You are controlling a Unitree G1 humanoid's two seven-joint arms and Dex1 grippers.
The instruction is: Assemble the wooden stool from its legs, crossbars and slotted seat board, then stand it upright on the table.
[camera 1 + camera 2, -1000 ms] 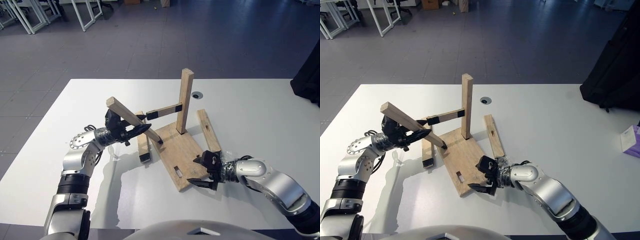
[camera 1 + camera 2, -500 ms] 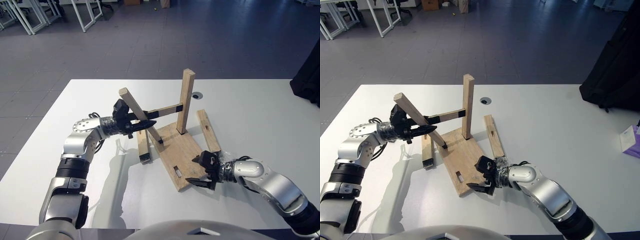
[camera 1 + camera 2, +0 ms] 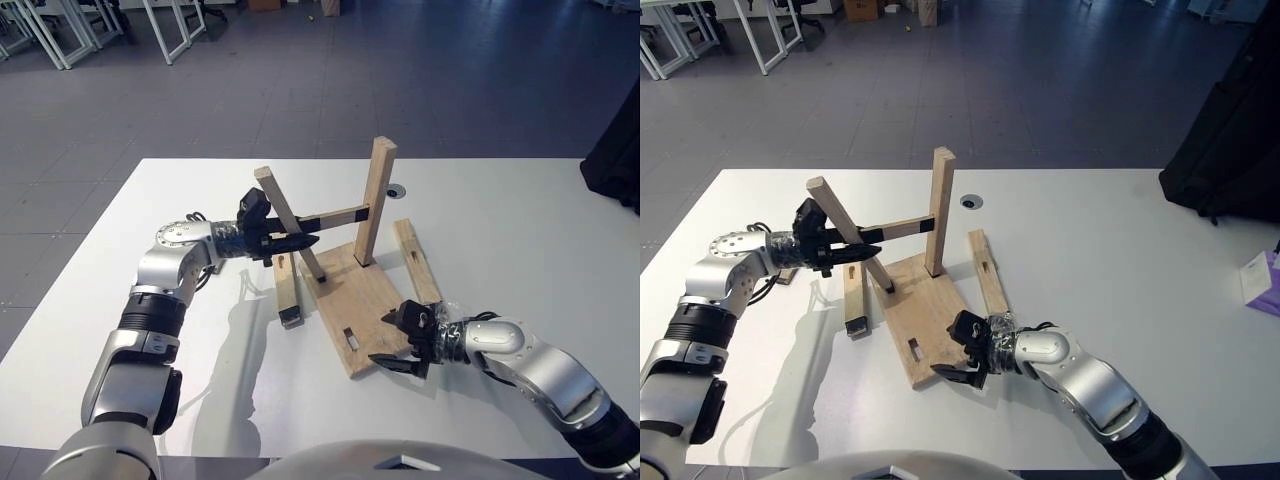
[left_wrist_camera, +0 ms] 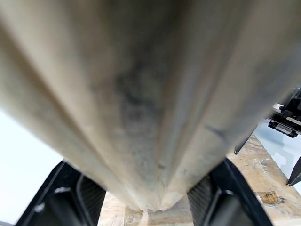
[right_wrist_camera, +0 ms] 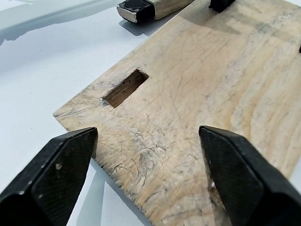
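L gripper (image 3: pixel 298 240) is clamped on a tilted square-section pale wooden leg (image 3: pixel 281 208). Its black fingers (image 4: pixel 80 193) press the rough grain on both sides. The leg leans up & to the robot's left. Its black-capped lower end sits on the flat pale wooden seat board (image 3: pixel 355 300), toward the far-left part; can't tell whether it's seated in a slot.

The seat board lies flat on the smooth white bench (image 3: pixel 520 230). It's rectangular w/ scratched grain and has a small rectangular slot (image 5: pixel 125 87) near the near corner. An upright square wooden leg (image 3: pixel 375 200) stands at the board's far edge. A thin wooden crossbar w/ black-wrapped end (image 3: pixel 335 217) runs horizontally from it toward the L gripper, crossing by the tilted leg.

A short wooden leg w/ black tip (image 3: pixel 287 290) lies flat on the bench just beside the board's left edge. A slotted wooden slat (image 3: pixel 415 258) lies flat just beside the right edge.

R gripper (image 3: pixel 378 338) is at the board's near-right corner. Its wedge-shaped black fingers (image 5: pixel 56 174) are spread apart w/ the board's edge between them, gripping nothing.
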